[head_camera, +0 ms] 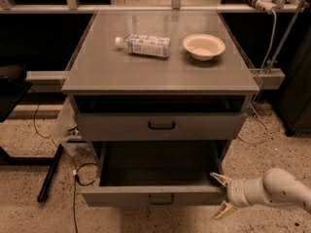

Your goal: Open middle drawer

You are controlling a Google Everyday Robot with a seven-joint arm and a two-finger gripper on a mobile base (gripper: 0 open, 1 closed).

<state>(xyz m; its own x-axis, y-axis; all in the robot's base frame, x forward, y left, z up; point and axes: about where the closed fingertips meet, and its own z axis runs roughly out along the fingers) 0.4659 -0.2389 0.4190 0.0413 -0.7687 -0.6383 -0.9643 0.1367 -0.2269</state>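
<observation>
The middle drawer [121,195] is pulled well out of the grey cabinet; its deep grey interior is bare and its front has a small black handle [161,198]. My gripper [217,196] is at the drawer's right front corner, at the end of a white arm coming in from the right. It is open. The upper finger [216,178] is just inside the corner and the lower finger [221,212] is in front of the drawer front. It holds nothing.
The upper drawer [116,126] is slightly out under the cabinet top [97,72]. A plastic bottle [144,45] lies on that top beside a white bowl [203,46]. Cables and a black bar [50,173] lie on the floor at left. A rail [266,76] sticks out at right.
</observation>
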